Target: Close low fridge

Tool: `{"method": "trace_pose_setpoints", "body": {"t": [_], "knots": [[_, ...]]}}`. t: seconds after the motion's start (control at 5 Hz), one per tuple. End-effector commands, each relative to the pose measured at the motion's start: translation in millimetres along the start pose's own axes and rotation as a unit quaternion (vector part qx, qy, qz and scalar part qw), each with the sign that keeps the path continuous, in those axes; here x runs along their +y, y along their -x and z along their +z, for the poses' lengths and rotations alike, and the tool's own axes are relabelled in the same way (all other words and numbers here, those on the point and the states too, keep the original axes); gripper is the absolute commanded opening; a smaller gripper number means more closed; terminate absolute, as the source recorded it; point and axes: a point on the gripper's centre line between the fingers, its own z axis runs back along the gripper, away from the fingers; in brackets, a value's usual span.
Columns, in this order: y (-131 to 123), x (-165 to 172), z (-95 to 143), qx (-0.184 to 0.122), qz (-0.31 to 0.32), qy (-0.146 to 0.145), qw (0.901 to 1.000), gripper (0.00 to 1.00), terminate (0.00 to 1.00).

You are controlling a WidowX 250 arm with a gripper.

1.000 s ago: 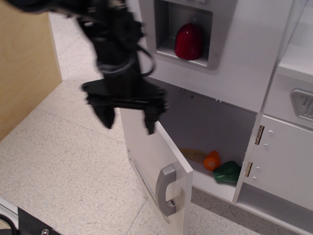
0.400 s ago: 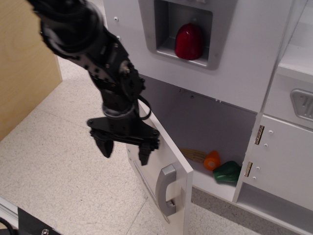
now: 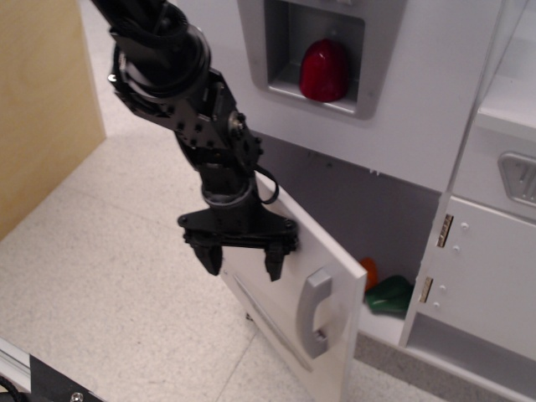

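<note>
Hand (image 3: 241, 258) open against low fridge (image 3: 289, 310) door | orange item (image 3: 369, 272), green item (image 3: 389, 295) inside

End effector (image 3: 243, 258) against low fridge (image 3: 289, 314) door's outer face, handle (image 3: 315, 312) at its 4 o'clock; vegetables (image 3: 387, 295) inside at 3 o'clock.

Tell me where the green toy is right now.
The green toy lies on the floor of the low fridge, at the lower right of the camera view, just right of the orange toy and partly hidden behind the half-open door.
</note>
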Motion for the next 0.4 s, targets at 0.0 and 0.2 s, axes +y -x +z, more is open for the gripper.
{"method": "trace_pose_setpoints", "body": {"t": [0.0, 0.2], "knots": [[-23, -31, 2, -0.037, 0.022, 0.008, 0.9990, 1.00, 0.00], [-31, -46, -4, -0.058, 0.048, 0.006, 0.9971, 1.00, 0.00]]}}
